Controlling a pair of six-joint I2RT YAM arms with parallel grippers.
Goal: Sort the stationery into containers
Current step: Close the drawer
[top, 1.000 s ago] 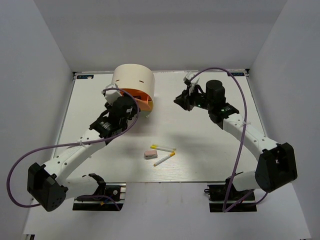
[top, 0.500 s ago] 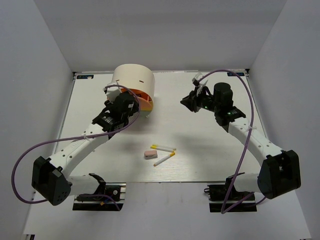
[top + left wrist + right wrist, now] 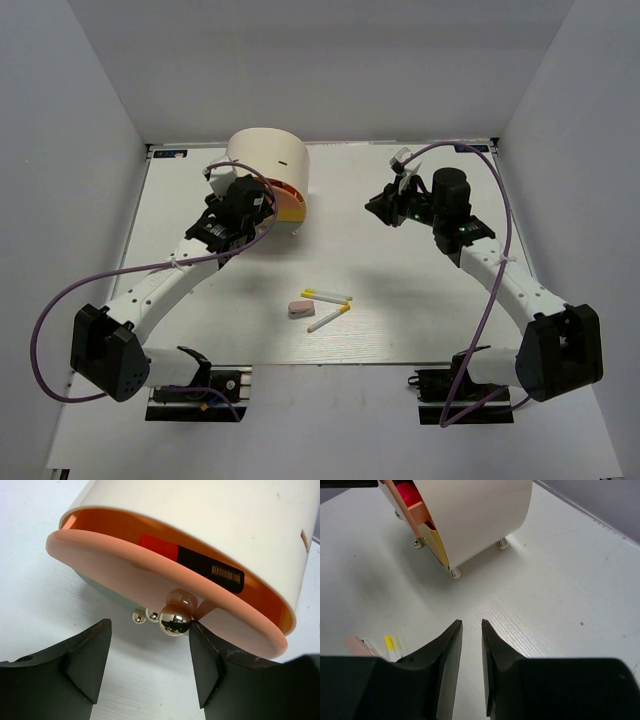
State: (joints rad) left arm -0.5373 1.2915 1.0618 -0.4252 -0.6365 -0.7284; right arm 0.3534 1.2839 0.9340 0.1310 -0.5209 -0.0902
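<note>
The cream half-cylinder chest (image 3: 265, 158) stands at the back left. Its orange drawer (image 3: 165, 587) is pulled out, with a black highlighter with a red end (image 3: 200, 565) inside. My left gripper (image 3: 149, 625) is open at the drawer front, and its right finger (image 3: 205, 660) is against the round metal knob (image 3: 175, 620). My right gripper (image 3: 471, 622) is empty, its jaws only a narrow gap apart, above the table right of the chest (image 3: 475, 515). Two white pens (image 3: 327, 296) (image 3: 328, 319) and a pinkish eraser (image 3: 300, 308) lie at the front middle.
A yellow drawer (image 3: 437, 542) shows below the orange one. The chest rests on small metal feet (image 3: 454, 573). The pens' yellow tips (image 3: 392, 644) and the eraser (image 3: 357, 642) show at the lower left of the right wrist view. Grey walls enclose the table.
My left gripper has moved closer to the orange drawer front. My right gripper has drawn back to the right, away from the chest.
</note>
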